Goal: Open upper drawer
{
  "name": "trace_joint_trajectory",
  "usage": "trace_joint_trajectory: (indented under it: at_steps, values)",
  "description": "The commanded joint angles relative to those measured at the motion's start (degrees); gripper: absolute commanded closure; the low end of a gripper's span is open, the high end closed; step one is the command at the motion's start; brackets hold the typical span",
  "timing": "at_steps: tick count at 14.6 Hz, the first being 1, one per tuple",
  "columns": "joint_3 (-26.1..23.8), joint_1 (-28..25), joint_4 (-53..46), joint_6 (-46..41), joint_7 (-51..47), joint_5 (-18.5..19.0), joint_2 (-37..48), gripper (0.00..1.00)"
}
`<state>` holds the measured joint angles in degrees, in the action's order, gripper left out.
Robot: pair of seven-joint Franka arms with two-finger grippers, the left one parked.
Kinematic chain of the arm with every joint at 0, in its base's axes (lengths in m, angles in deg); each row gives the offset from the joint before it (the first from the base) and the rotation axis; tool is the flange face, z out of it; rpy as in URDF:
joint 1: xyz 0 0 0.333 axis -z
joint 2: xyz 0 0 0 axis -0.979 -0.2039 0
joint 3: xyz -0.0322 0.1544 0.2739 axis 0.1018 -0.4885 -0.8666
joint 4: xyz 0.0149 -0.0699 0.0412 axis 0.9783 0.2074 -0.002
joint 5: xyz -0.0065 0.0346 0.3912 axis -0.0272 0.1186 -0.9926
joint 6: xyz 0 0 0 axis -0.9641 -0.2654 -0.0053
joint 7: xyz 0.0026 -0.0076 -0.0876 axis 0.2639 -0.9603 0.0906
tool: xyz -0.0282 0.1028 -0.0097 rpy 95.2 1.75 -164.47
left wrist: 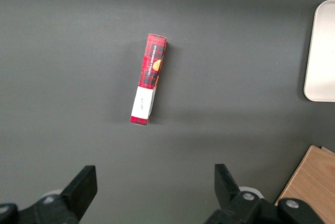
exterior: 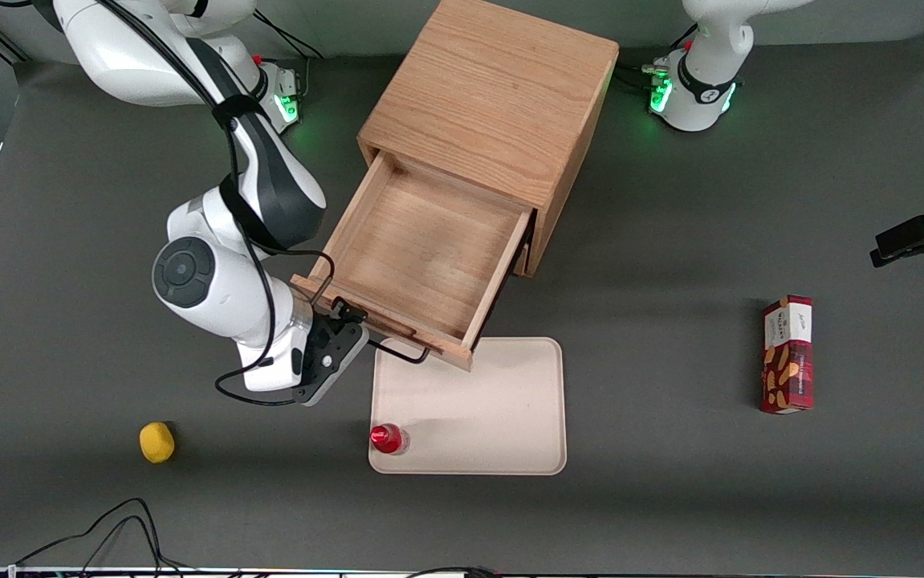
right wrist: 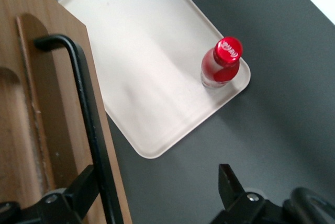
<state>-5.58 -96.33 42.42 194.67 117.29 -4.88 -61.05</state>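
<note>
The upper drawer [exterior: 429,249] of the light-oak cabinet [exterior: 502,88] stands pulled far out, and its bare wood interior shows. Its black wire handle [exterior: 401,353] runs along the drawer front, over the edge of the tray. My right gripper [exterior: 347,319] is at the handle's end nearest the working arm. In the right wrist view the gripper [right wrist: 154,185] is open. The handle [right wrist: 89,114] passes between the fingers, close against one finger [right wrist: 78,188]; the other stands well apart over the dark table. The lower drawer is hidden under the open one.
A cream tray [exterior: 510,417] lies in front of the drawer with a red-capped bottle [exterior: 387,438] on its corner; both show in the right wrist view, the bottle [right wrist: 222,62] upright. A yellow fruit [exterior: 156,442] lies near the working arm. A red snack box [exterior: 787,353] lies toward the parked arm's end.
</note>
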Motion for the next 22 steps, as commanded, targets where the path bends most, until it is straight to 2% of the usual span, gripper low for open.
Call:
trace_joint_trajectory:
  at_steps: [1, 5, 7, 9, 11, 13, 15, 17, 18, 22]
  values:
    - [0.2, 1.0, -1.8, -2.7, 1.4, -3.7, 1.5, 0.00]
    - [0.1, 3.2, -2.9, -7.4, 0.4, -5.9, 6.3, 0.00]
    - [0.1, 7.5, -0.1, -8.7, -0.4, -6.0, 12.2, 0.00]
    - [0.3, 13.8, 2.0, -15.0, -1.3, -6.3, 16.9, 0.00]
    - [4.4, 16.3, 2.3, -21.8, -6.6, -6.9, 20.2, 0.00]
    - [7.1, 17.3, 4.1, -25.9, -17.3, -5.9, 24.0, 0.00]
    - [7.0, 19.1, 8.6, -26.9, -32.2, -2.7, 28.8, 0.00]
    - [6.5, 19.2, 12.1, -27.0, -41.2, 4.4, 32.0, 0.00]
    - [6.4, 19.2, 12.8, -27.6, -43.1, 6.5, 32.7, 0.00]
    - [6.0, 20.6, 12.7, -29.0, -42.6, 7.6, 32.8, 0.00]
